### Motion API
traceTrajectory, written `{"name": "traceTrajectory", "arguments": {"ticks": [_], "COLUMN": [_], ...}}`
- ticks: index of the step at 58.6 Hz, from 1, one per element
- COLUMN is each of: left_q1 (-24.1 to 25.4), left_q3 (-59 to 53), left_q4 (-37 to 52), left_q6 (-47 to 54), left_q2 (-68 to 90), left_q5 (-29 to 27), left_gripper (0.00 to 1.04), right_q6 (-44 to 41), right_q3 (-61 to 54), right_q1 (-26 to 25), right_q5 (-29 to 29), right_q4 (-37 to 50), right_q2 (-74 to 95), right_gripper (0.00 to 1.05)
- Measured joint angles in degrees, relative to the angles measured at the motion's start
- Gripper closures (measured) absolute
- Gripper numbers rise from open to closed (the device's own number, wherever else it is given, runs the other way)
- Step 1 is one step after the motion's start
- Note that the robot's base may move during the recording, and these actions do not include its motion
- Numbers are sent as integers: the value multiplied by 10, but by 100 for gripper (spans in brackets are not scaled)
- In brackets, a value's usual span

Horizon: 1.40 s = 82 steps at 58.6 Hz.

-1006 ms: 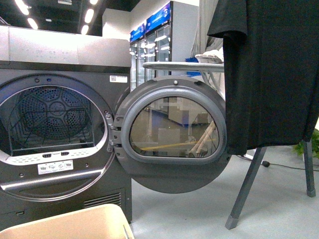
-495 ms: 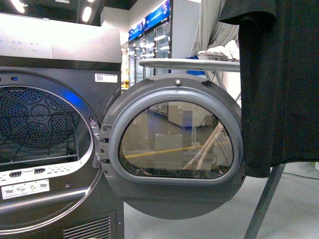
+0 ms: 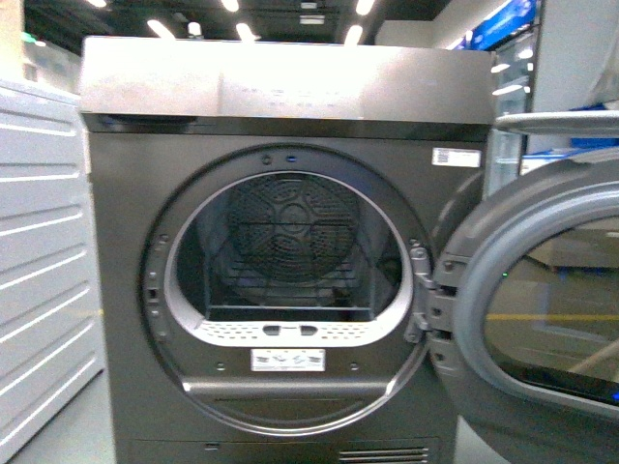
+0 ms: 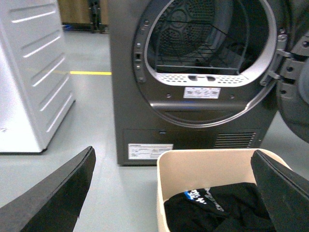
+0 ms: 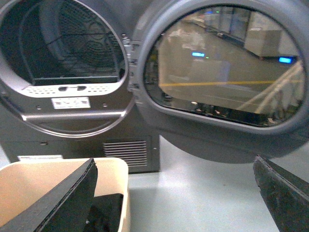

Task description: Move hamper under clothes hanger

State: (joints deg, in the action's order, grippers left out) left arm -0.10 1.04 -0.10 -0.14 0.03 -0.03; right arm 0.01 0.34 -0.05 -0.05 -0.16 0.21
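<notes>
Hamper (image 4: pixel 207 169): the beige bin stood on the floor just in front of the dryer (image 3: pixel 280 97), below its open drum. We saw it in both wrist views and not in the front view
Hamper contents: a black garment (image 4: pixel 217 208) lay low inside
Clothes hanger: only its top rail showed, at the top right of the front view, above the open dryer door
Left gripper (image 4: pixel 173 152): fingers were spread wide and held nothing. The hamper rim showed between them, apart from both
Right gripper (image 5: pixel 174 162): fingers were likewise spread and empty. One corner of the hamper (image 5: pixel 38 179) showed beside one finger, with bare floor between the two
Step in hand: we judged this to be the approach to the hamper, with no hold taken yet
Grip: we advised closing on the rolled rim at opposite sides, since the smooth tapering walls would likely give the pads no purchase
Travel: we advised sliding the bin along the floor and keeping it level, so that the garment stayed in
Clearance: the dryer door (image 3: pixel 542 290) stood swung open on the robot's right. We advised drawing the hamper back from the dryer before turning it, so that the rim would not strike the door
Target check: we advised bringing the clothes hanger fully into the front view before committing to a path
</notes>
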Motion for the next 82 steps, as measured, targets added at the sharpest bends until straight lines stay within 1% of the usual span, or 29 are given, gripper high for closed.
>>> {"name": "traceTrajectory", "arguments": {"ticks": [37,38,39,41,42,46,49,52,55,57,61,64,70,76,82], "left_q1": [0,-5,-12,-22,-23,3,33,49,51,46,30,11,-20,-66,-100], "left_q3": [0,2,8,21,24,34,56,96,144,177,245,297,365,449,515], "left_q4": [0,-7,-26,-47,-42,13,93,180,247,277,299,296,279,254,227], "left_q6": [0,-8,-17,-44,-50,-63,-64,-61,-55,-51,-42,-33,-26,-17,-15], "left_q2": [0,5,13,54,80,183,290,410,521,593,723,815,922,1034,1124], "left_q5": [0,-16,-46,-91,-98,-71,-43,-35,-34,-34,-35,-38,-28,-12,-20], "left_gripper": [7,7,7,7,7,7,7,7,7,7,7,7,7,7,7], "right_q6": [0,0,0,16,29,67,83,82,73,64,48,37,23,12,4], "right_q3": [0,0,0,0,0,6,23,61,106,138,199,238,301,368,416], "right_q1": [0,0,0,2,1,-27,-53,-69,-72,-73,-72,-68,-57,-46,-37], "right_q5": [0,0,0,20,29,8,-28,-65,-91,-93,-104,-104,-100,-86,-67], "right_q4": [0,0,0,6,19,106,198,304,365,387,380,369,344,326,316], "right_q2": [0,0,0,9,21,115,226,370,492,569,711,800,916,1031,1121], "right_gripper": [8,8,8,8,8,8,8,8,8,8,8,8,8,8,8]}}
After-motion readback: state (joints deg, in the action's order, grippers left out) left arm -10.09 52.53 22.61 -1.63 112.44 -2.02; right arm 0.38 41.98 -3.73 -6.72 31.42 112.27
